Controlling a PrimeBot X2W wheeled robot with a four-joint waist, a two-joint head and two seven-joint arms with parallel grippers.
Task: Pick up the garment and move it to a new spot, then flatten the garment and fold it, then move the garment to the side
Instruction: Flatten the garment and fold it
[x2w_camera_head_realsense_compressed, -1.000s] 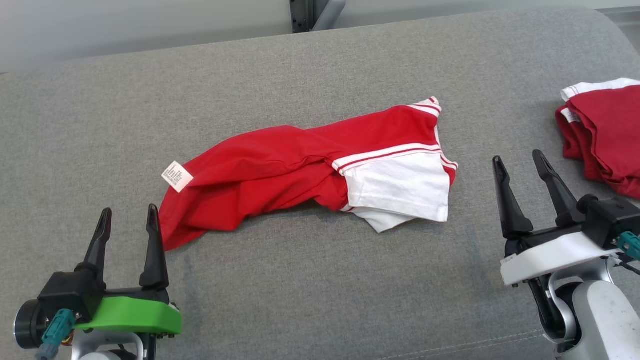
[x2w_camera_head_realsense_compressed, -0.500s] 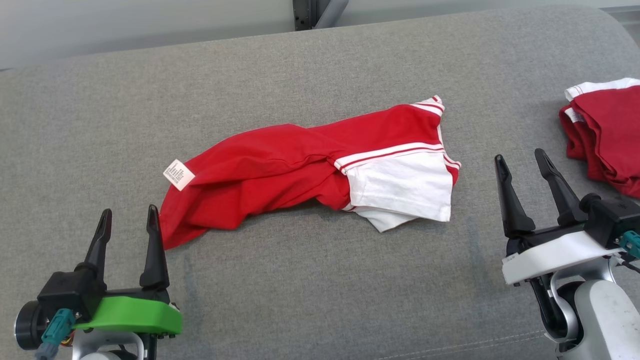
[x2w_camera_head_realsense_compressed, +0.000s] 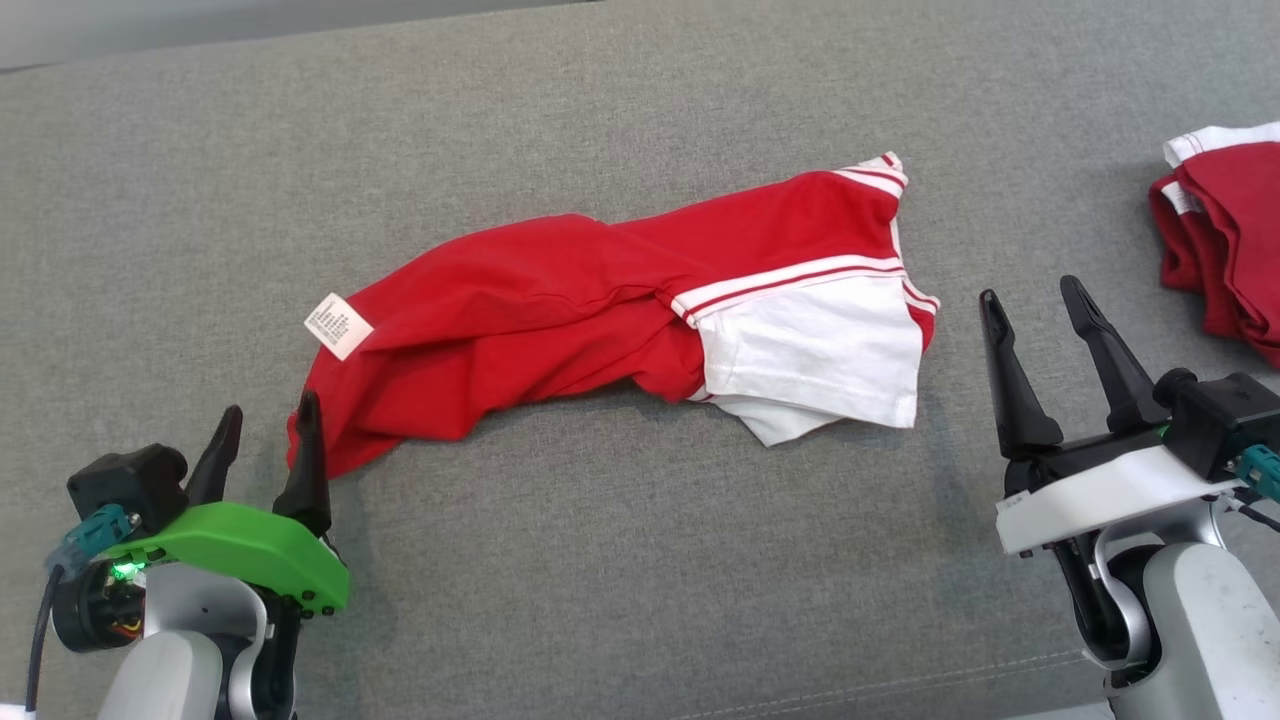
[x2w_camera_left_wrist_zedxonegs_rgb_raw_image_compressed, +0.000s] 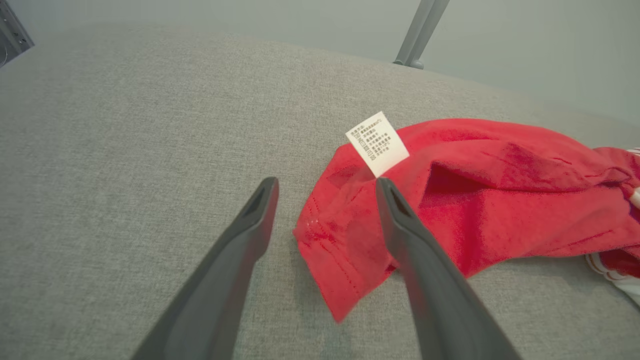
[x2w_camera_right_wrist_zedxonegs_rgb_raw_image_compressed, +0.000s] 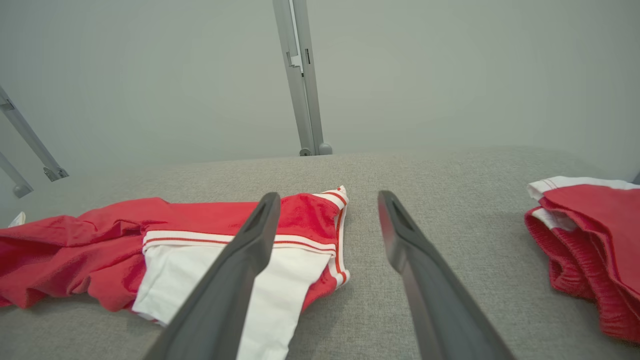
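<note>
Head view: crumpled red shirt (x2w_camera_head_realsense_compressed: 560, 300) lies on grey cushion (x2w_camera_head_realsense_compressed: 600, 560); left hand (x2w_camera_head_realsense_compressed: 270, 403) wide at its tagged end, right hand (x2w_camera_head_realsense_compressed: 1030, 289) wide nearby, both empty.

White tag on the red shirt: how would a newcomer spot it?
Find the wide grey cushion, then the crumpled red garment across its middle. A small white label sticks out at its left end. Unlike the large plain white panel opposite, it carries printed text.

garment (x2w_camera_head_realsense_compressed: 560, 300) | red shirt, white striped sleeve (x2w_camera_head_realsense_compressed: 815, 350), white care label (x2w_camera_head_realsense_compressed: 338, 326) showing | crumpled, unfolded | lying lengthwise mid grey cushion (x2w_camera_head_realsense_compressed: 600, 580)
</note>
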